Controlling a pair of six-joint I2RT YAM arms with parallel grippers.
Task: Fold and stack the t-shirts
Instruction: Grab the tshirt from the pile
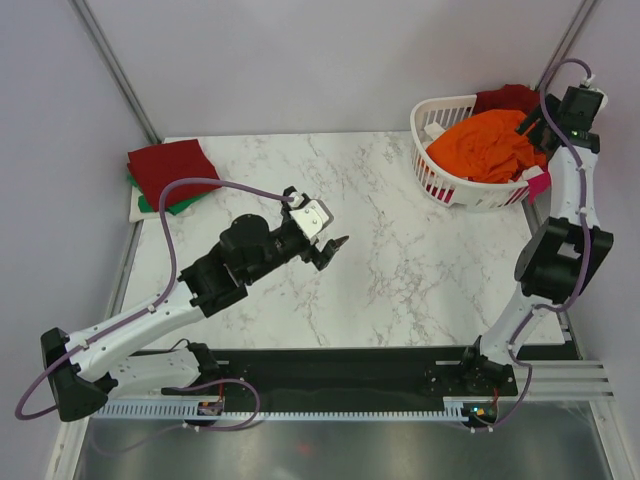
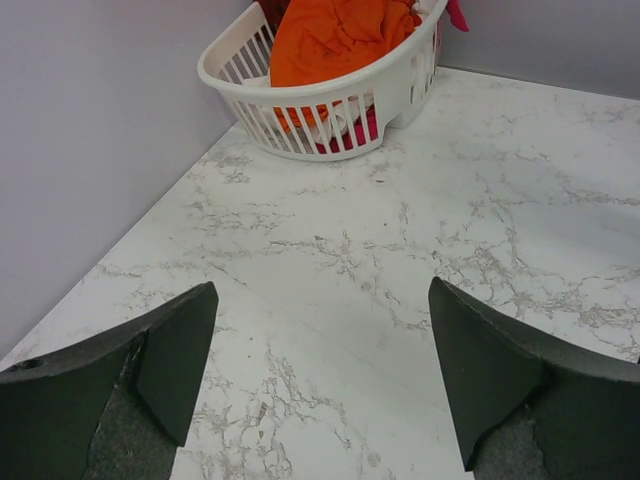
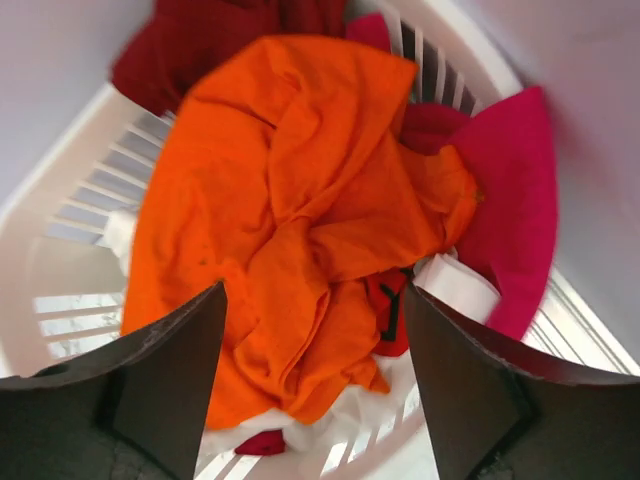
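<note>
The bright orange t-shirt (image 1: 485, 145) lies crumpled on top in the white slatted basket (image 1: 440, 110) at the table's far right. In the right wrist view the orange shirt (image 3: 290, 200) covers a magenta shirt (image 3: 505, 190), a dark red shirt (image 3: 200, 50) and a white shirt with red print (image 3: 455, 290). My right gripper (image 1: 532, 128) hovers open just above the orange shirt, its jaws (image 3: 315, 300) wide apart and empty. A folded dark red shirt (image 1: 168, 170) lies on a green one (image 1: 150, 204) at the far left. My left gripper (image 1: 330, 250) is open and empty above mid-table.
The left wrist view shows bare marble between the open left gripper (image 2: 322, 330) and the basket (image 2: 330, 110) with the orange shirt (image 2: 330, 35) further off. A grey wall runs behind the table. The basket sits near the table's right edge.
</note>
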